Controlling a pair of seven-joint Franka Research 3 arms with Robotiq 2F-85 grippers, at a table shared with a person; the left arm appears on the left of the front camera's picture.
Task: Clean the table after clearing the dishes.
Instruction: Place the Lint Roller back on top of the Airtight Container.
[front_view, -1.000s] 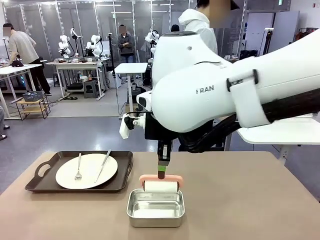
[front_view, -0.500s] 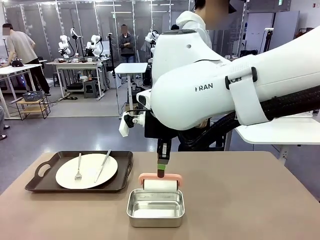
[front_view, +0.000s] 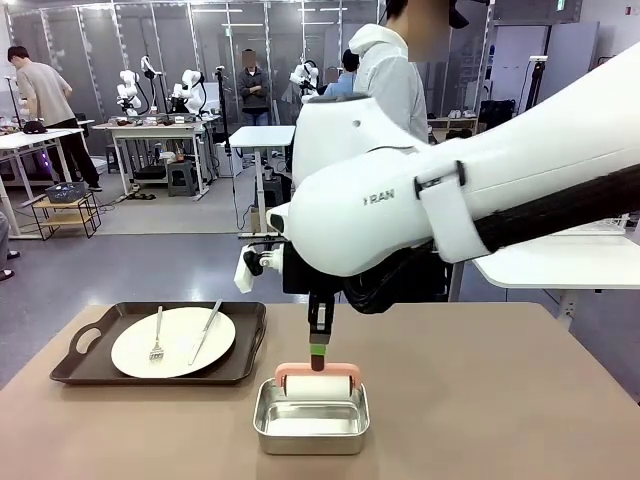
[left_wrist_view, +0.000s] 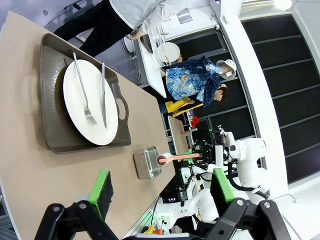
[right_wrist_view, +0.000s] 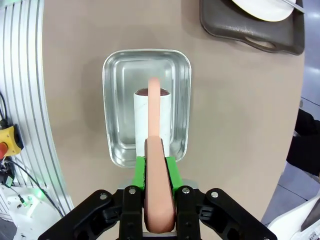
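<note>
One white plate (front_view: 180, 352) logged, front view: it lies in the dark tray (front_view: 75, 362) on the left part of the table (front_view: 500, 400), fork (front_view: 157, 336) and knife (front_view: 206, 331) across it; steel tin (front_view: 310, 442) near the middle, just right of the tray; right gripper (front_view: 318, 356) points down over the tin, clamped on the pink handle of the white roller (front_view: 318, 385); roll at the tin's far rim.
Left wrist view: left gripper (left_wrist_view: 160, 172) has its jaws spread wide, nothing between them, above the tabletop; tray, plate and tin lie beyond.
Right wrist view: green pads (right_wrist_view: 140, 170) pinch the pink handle; roll hangs within the tin's outline; contact with the tin's floor: cannot tell.
</note>
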